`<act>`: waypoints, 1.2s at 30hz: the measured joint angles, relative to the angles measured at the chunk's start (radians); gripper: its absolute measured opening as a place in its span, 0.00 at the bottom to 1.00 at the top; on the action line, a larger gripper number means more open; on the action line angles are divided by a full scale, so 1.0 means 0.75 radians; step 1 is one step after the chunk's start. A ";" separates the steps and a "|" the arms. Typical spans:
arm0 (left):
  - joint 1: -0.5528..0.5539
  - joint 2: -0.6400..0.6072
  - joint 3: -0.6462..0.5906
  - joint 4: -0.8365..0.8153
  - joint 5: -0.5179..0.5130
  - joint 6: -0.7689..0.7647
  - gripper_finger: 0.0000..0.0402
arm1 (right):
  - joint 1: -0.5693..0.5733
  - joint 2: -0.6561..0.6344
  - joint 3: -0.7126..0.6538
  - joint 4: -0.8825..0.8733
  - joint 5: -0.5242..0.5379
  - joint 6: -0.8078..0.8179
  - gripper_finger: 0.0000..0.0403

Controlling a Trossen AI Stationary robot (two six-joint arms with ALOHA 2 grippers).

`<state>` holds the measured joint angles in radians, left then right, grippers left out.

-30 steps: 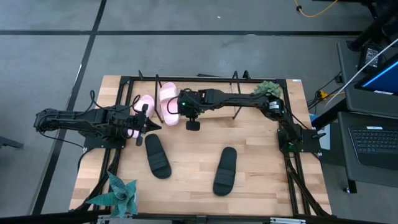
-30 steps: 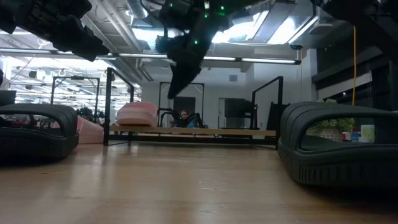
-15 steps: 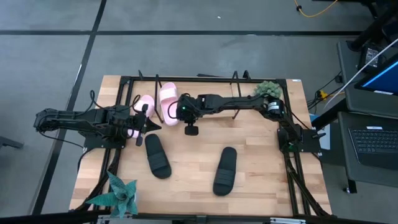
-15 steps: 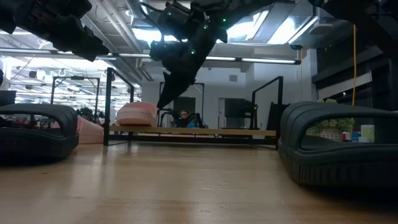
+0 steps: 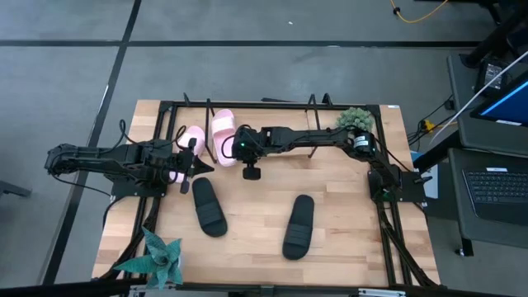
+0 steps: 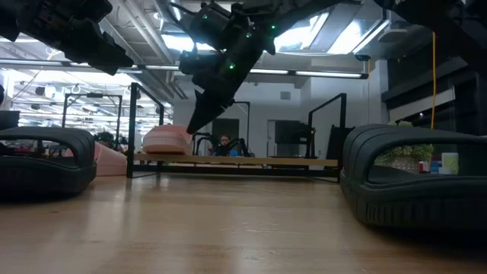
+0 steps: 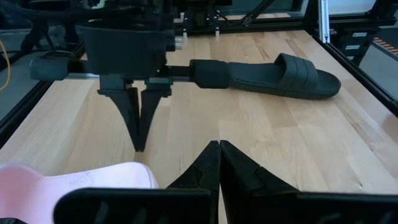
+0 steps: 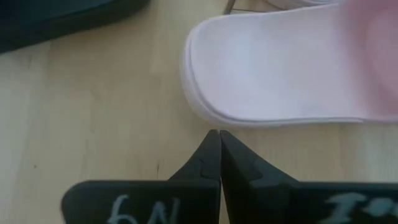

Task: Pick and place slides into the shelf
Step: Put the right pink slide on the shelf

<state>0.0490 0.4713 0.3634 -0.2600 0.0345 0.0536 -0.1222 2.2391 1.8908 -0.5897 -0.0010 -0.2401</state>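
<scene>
Since a second ago our right gripper, clenched and empty, has slid left to the pink slide seemingly on the shelf; next we nudge it in, left gripper clenched.

Both arms are built of matte black, boxy segments with black cables trailing along them. The right arm carries a small green indicator light near its wrist, and green lights also glow on its housing in the low view. Its wrist block bears white handwritten marks. Each gripper ends in two black, tapering, wedge-shaped fingers.
</scene>
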 joint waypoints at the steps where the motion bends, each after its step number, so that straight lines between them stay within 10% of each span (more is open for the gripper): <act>1: 0.000 0.000 0.000 0.000 0.000 0.000 0.00 | 0.002 0.000 0.000 0.009 0.000 0.000 0.00; 36: 0.000 0.000 0.000 -0.001 0.000 -0.002 0.00 | 0.011 0.041 -0.001 0.022 0.000 0.060 0.00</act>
<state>0.0490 0.4710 0.3634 -0.2607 0.0348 0.0525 -0.1139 2.2699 1.8901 -0.5733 -0.0013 -0.1949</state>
